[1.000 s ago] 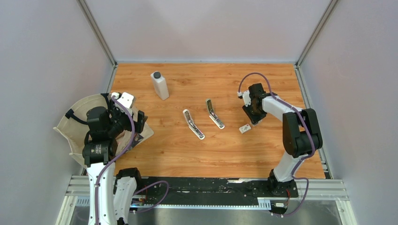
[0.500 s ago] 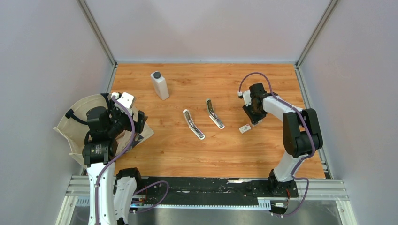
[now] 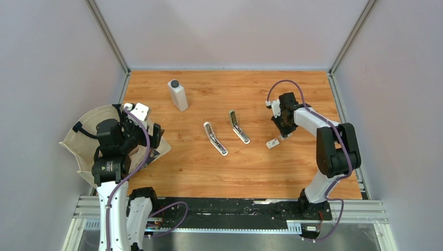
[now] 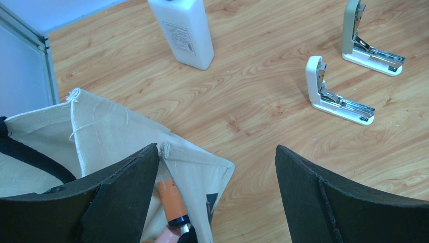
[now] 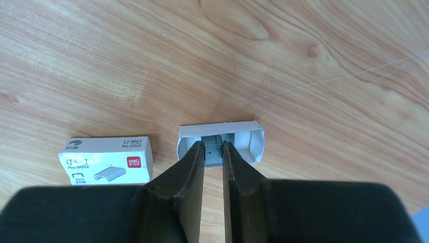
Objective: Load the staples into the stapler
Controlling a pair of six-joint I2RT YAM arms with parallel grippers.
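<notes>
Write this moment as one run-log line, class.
right end effector: closed on grey metal staple strip in white cardboard tray | left end effector: open above cream cloth bag | opened pale plastic staplers: untouched

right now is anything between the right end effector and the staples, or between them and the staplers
Nothing visible. The right end effector pinches the staple strip in its open tray. Only table lies toward the nearer stapler; the staple box sits beside that path.
</notes>
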